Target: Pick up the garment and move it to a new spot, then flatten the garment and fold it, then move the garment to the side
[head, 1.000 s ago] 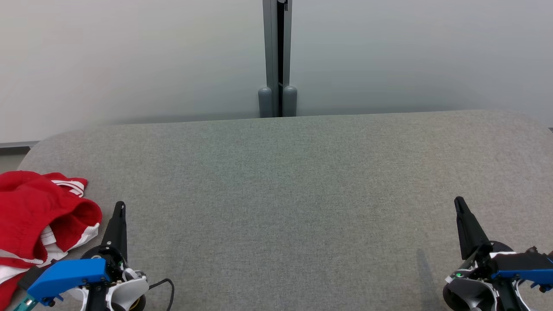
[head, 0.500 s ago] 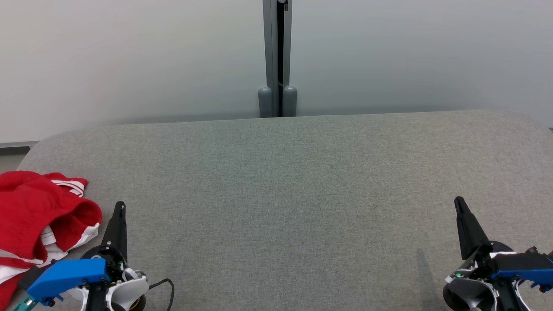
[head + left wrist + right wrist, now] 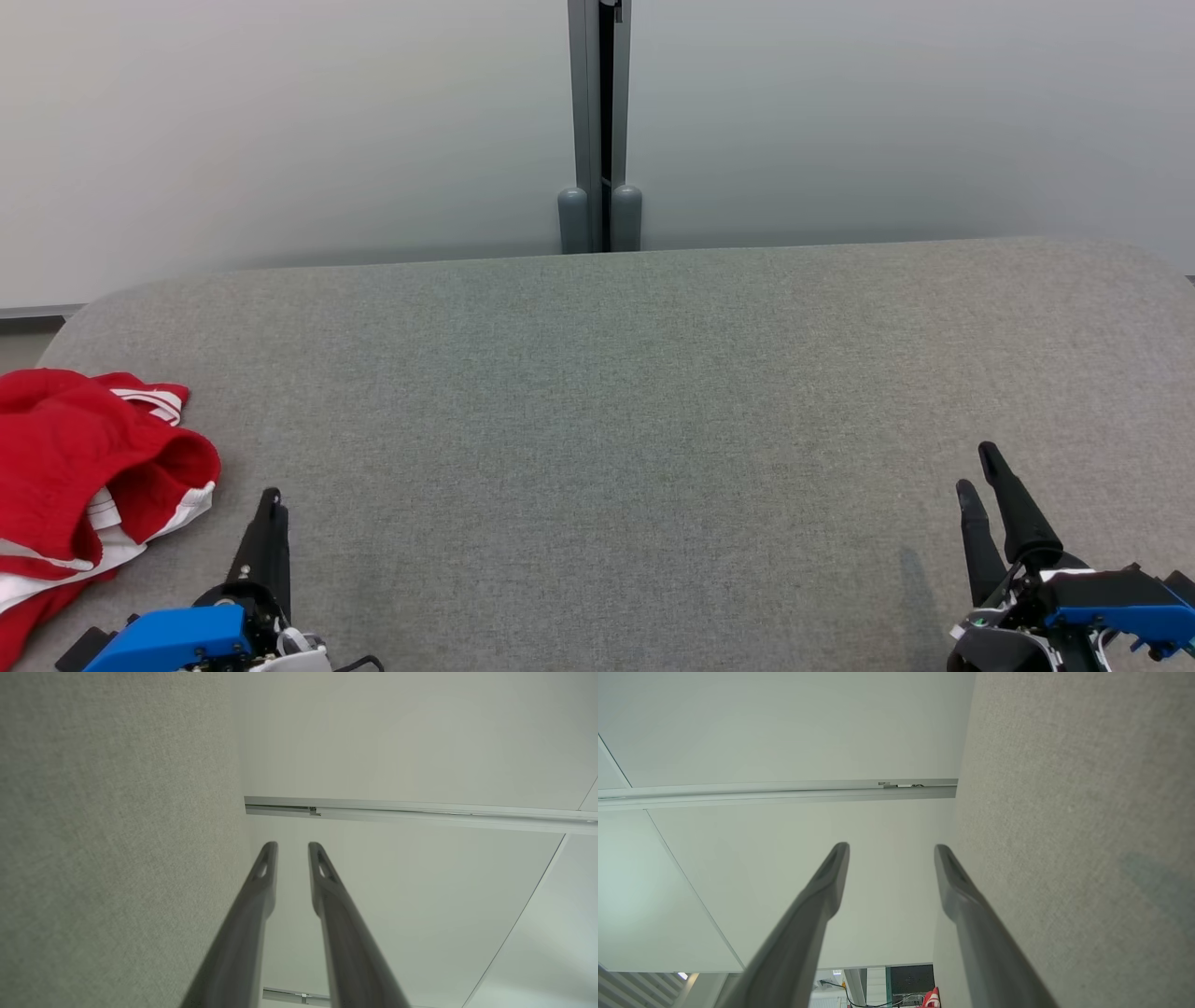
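Garment (image 3: pixel 84 467) lies crumpled at the table's (image 3: pixel 597 392) near-left corner, untouched; pick-up is judged not begun. Left gripper (image 3: pixel 293 848), at the table's near edge, is slightly parted and empty. Right gripper (image 3: pixel 974 469), at its near-right corner, is spread wide, presumably readied for grasping.

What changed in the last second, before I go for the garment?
Both tools lowered slightly. The right tool opened, two fingers now apart; the left tool shows a narrow gap in its wrist view. Nothing was grasped or released. The red garment lies unmoved at the table's left edge.
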### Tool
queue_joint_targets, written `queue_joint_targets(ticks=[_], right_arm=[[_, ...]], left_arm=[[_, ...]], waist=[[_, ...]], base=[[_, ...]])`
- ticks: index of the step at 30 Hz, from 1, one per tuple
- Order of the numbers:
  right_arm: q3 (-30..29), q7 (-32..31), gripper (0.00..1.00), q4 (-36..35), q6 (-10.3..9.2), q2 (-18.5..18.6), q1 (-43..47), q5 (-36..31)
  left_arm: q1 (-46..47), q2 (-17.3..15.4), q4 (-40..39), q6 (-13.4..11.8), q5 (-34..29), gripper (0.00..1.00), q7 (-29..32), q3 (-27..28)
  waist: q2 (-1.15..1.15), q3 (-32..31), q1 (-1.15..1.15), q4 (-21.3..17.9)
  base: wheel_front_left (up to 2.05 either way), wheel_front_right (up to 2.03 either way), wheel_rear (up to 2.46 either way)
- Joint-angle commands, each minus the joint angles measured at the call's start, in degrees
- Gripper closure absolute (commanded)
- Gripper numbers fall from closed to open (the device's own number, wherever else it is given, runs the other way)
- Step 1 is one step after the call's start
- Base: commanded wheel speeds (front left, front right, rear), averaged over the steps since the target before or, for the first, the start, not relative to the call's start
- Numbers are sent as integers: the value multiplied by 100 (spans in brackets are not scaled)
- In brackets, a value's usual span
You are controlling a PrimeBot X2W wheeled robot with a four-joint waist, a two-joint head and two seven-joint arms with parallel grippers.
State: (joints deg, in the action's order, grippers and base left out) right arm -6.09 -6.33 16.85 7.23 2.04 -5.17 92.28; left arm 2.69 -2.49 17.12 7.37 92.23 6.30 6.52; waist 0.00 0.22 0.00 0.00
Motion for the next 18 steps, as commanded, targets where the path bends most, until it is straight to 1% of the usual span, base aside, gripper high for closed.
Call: queue_joint_targets(ticks=[1,5,12,13,18], right_arm=[[17,45,0,-105,9,18,-77,-40],[114,168,0,-132,11,52,-101,-189],[203,389,0,-104,13,87,-178,-1007],[203,389,0,-104,13,87,-178,-1007],[261,517,0,-62,15,78,-243,-1703]], left_arm=[[139,-24,-87,0,-17,0,-25,-3],[177,-67,-88,1,-129,0,-147,-59],[264,-198,-47,2,-758,0,-387,-215],[264,-198,-47,2,-758,0,-387,-215],[317,-243,-4,3,-1374,0,-515,-230]], waist=[[0,0,0,1],[0,5,0,2],[0,22,0,2],[0,22,0,2],[0,33,0,-6]], base=[[0,0,0],[0,0,0],[0,0,0],[0,0,0],[0,0,0]])
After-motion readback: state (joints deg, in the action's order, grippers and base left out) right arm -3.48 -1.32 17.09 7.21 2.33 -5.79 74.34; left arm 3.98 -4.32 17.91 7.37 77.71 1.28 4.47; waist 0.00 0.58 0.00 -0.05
